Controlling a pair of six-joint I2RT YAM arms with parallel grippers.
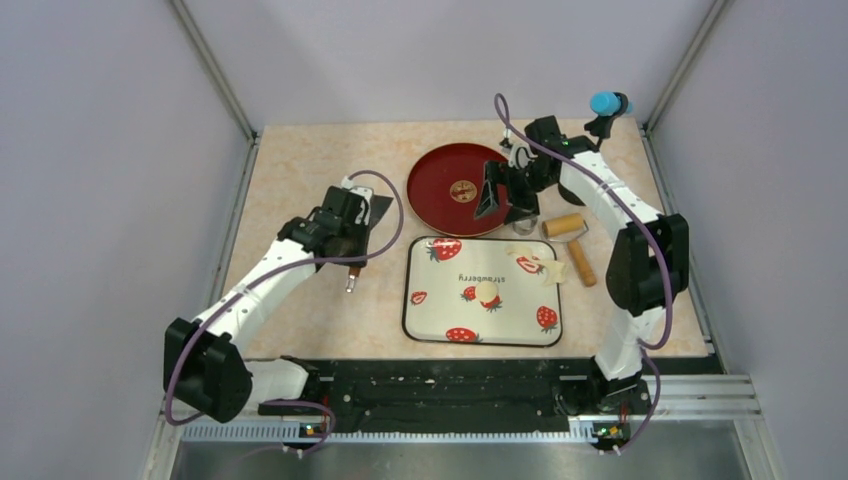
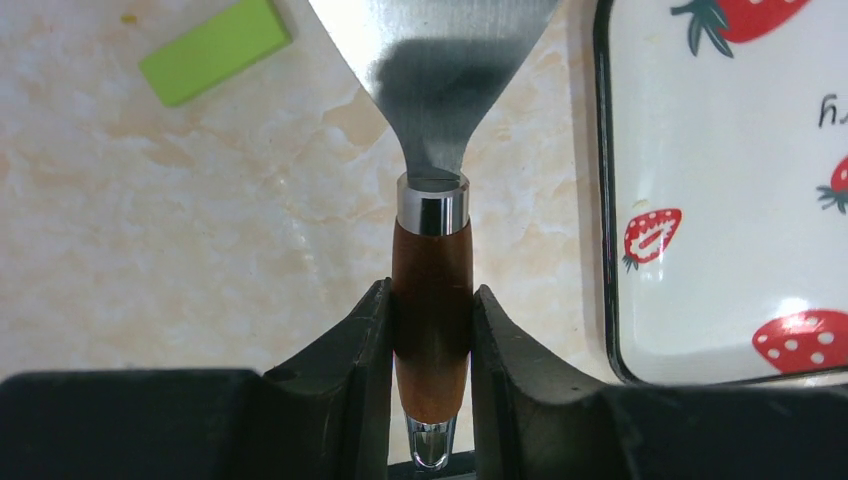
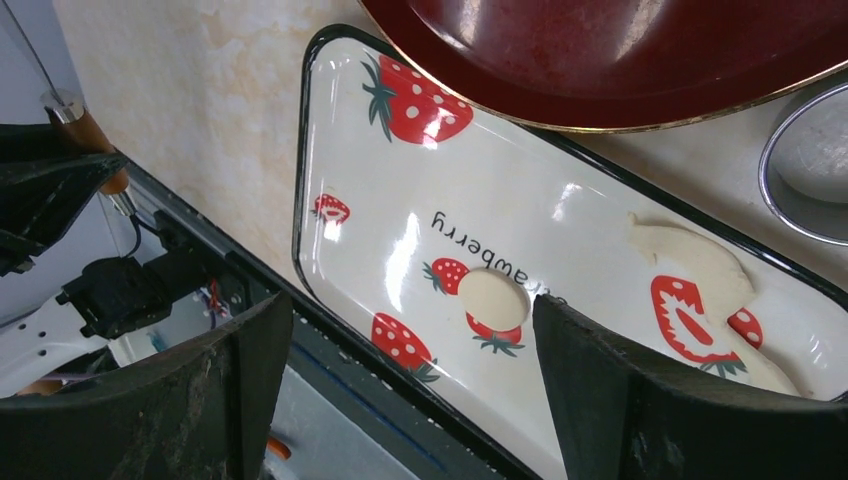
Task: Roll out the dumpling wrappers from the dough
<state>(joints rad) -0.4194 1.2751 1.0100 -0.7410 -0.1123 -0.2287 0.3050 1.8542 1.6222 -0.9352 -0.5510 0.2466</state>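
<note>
Cream wrapper [image 3: 493,298] lies mid-tray [image 3: 340,150], with leftover dough [image 3: 700,262] toward its end. Your left gripper [image 2: 430,310] pinches the spatula [image 2: 432,200] by its handle; your right gripper [image 3: 408,310] hangs spread and empty. Lifting looks next: slide the blade flat beneath the disc.

You see pale lilac walls [image 1: 95,150] along the left, far and right edges of your marbled beige desk [image 1: 300,170]
</note>
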